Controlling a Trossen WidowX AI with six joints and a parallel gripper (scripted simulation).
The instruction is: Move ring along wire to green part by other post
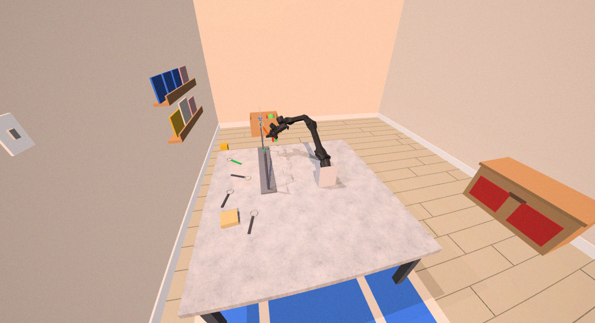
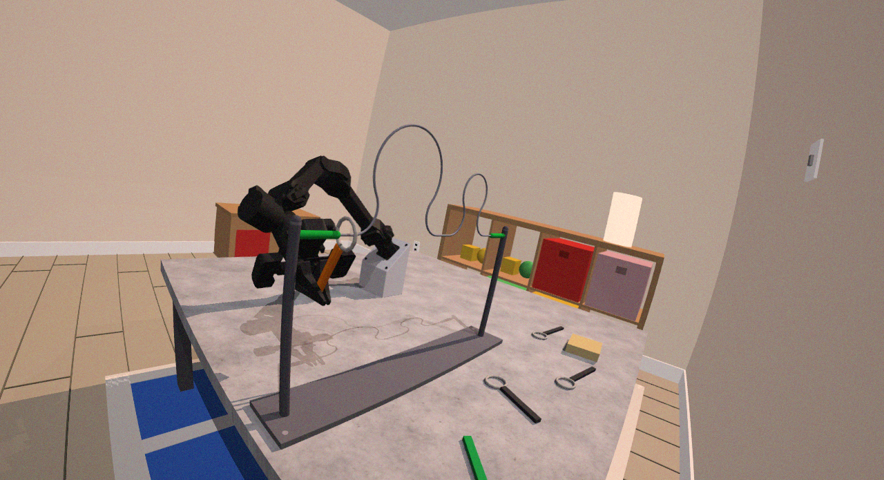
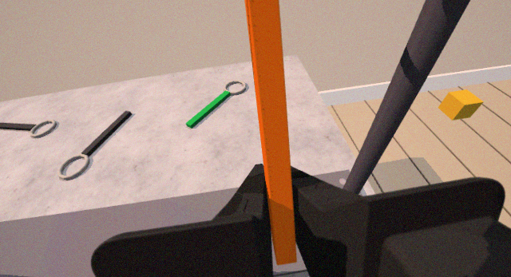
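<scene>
Indoors, pale marbled table [image 1: 324, 221] [image 2: 432, 415] [image 3: 160, 157] on a plank floor [image 1: 416, 163] [image 2: 80, 304] [image 3: 383, 125], black gripper [image 1: 269, 135] [image 2: 324, 296] [image 3: 268, 170] clamped on an orange handle [image 1: 265, 131] [image 2: 329, 267] [image 3: 271, 109], its ring [image 1: 258, 124] [image 2: 353, 233] by the near-left post's [image 2: 287, 329] green section in the exterior view, ring cropped from the wrist view.

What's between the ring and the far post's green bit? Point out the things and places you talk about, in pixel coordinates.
Between the ring [image 1: 262, 127] [image 2: 338, 229] and that green bit [image 2: 496, 235] runs the loopy grey wire [image 2: 441, 168], seen in the exterior view.

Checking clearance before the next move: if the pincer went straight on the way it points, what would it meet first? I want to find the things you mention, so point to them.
Probably the rig's grey base plate [image 1: 262, 175] [image 2: 371, 391] [image 3: 80, 229] or the table top [image 1: 333, 229] [image 2: 432, 443] [image 3: 172, 161] just beyond; depth is unclear. In the wrist view, the post [image 1: 261, 138] [image 2: 286, 341] [image 3: 391, 105] stands right of that line.
</scene>
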